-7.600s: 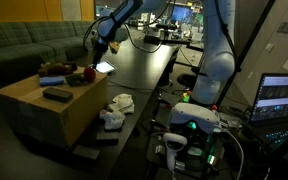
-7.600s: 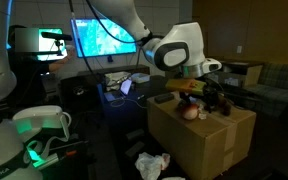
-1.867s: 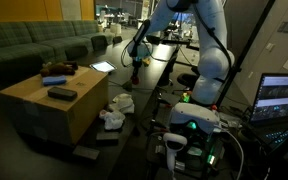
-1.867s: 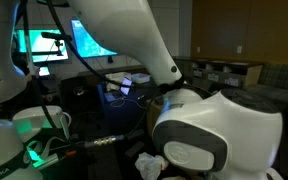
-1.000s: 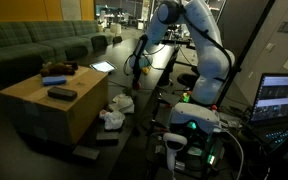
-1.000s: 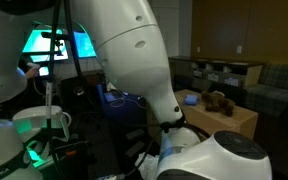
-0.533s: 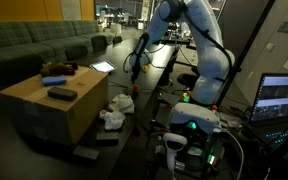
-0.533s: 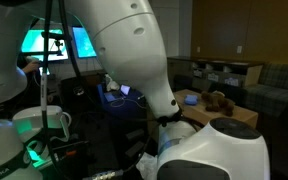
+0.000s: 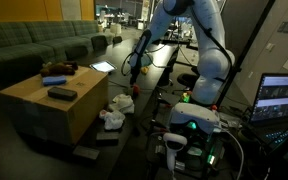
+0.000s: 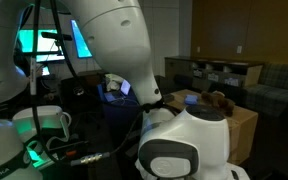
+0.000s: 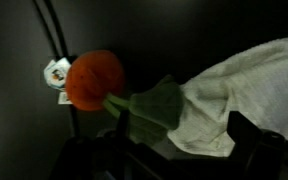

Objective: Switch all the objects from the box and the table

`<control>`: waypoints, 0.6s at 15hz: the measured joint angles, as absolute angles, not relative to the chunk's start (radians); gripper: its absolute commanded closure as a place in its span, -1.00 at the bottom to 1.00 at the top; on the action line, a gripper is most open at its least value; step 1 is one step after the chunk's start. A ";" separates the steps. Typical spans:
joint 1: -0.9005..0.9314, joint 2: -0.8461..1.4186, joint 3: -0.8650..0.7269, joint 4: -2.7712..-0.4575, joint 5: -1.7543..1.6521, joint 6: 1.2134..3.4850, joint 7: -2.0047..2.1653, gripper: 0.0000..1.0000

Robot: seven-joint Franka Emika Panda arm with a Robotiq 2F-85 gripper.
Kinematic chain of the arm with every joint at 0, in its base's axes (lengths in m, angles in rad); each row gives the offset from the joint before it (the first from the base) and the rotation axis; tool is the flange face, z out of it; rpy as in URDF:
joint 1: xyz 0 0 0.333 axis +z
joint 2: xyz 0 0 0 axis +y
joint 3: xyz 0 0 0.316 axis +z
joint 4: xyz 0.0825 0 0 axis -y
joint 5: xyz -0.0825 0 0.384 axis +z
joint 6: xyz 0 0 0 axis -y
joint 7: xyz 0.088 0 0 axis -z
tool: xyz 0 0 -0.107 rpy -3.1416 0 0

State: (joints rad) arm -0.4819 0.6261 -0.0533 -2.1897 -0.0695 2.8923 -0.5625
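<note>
In an exterior view the arm (image 9: 199,40) bends down over the long black table (image 9: 119,80), and its gripper (image 9: 132,73) hangs just above a red ball (image 9: 134,89) lying there. White cloths (image 9: 121,102) lie near it at the table's end. The cardboard box (image 9: 39,115) on the table carries a dark block (image 9: 59,93) and a blue item (image 9: 52,80) on top, so most of the swap looks not yet done. A green sofa (image 9: 24,45) stands behind and a laptop (image 9: 284,98) glows nearby.

In the opposite exterior view the arm's white casing fills the picture. Behind it much of the box and two lit screens (image 10: 26,42) show.

The wrist view shows the ball with its green stem (image 11: 149,105) resting free on the matte surface, touching a cloth. The dark fingers (image 11: 269,150) stand wide apart and hold nothing.
</note>
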 measured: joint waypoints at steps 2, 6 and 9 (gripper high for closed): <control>-0.488 0.623 -0.001 -2.238 -0.058 2.909 -0.554 -1.00; -0.489 0.638 0.074 -2.319 -0.052 2.992 -0.505 -1.00; -0.500 0.666 0.104 -2.345 -0.052 3.055 -0.474 -1.00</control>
State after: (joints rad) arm -0.5004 0.6657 0.1036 -2.3446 -0.0519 3.0549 -0.4736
